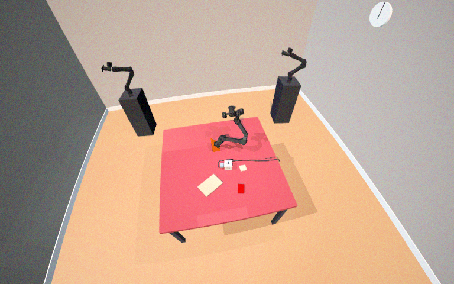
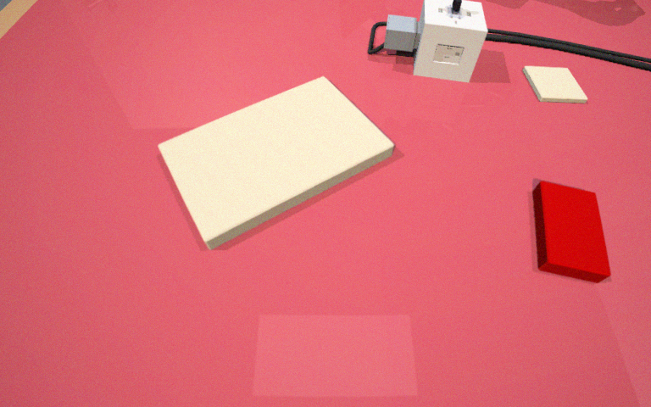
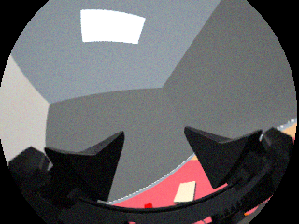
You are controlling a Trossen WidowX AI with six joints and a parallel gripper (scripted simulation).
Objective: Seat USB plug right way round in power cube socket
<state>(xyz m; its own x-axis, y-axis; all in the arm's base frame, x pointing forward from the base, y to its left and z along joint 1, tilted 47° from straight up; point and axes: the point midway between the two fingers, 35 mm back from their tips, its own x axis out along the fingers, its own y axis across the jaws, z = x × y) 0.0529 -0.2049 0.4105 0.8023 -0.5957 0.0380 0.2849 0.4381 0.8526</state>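
Observation:
The white power cube (image 1: 228, 168) (image 2: 443, 67) stands on the red table (image 1: 187, 160) (image 2: 119, 287). A small black USB plug (image 1: 228, 163) (image 2: 456, 5) sticks up from its top face; the upper frame edge cuts it off in the exterior view. Its depth and which way round it sits are too small to tell. My gripper (image 1: 224, 115) (image 3: 154, 132) is open and empty, raised high beyond the table's back part, well away from the cube. The wrist view looks across at the walls and ceiling, with neither cube nor plug in it.
A grey plug (image 1: 221, 165) (image 2: 401, 33) sits in the cube's left side. Black cables (image 1: 252, 160) (image 2: 575, 47) run right. A small cream tile (image 1: 243, 168) (image 2: 555, 84), a large cream slab (image 1: 210, 185) (image 2: 278, 153) and a red block (image 1: 240, 188) (image 2: 573, 230) lie nearby.

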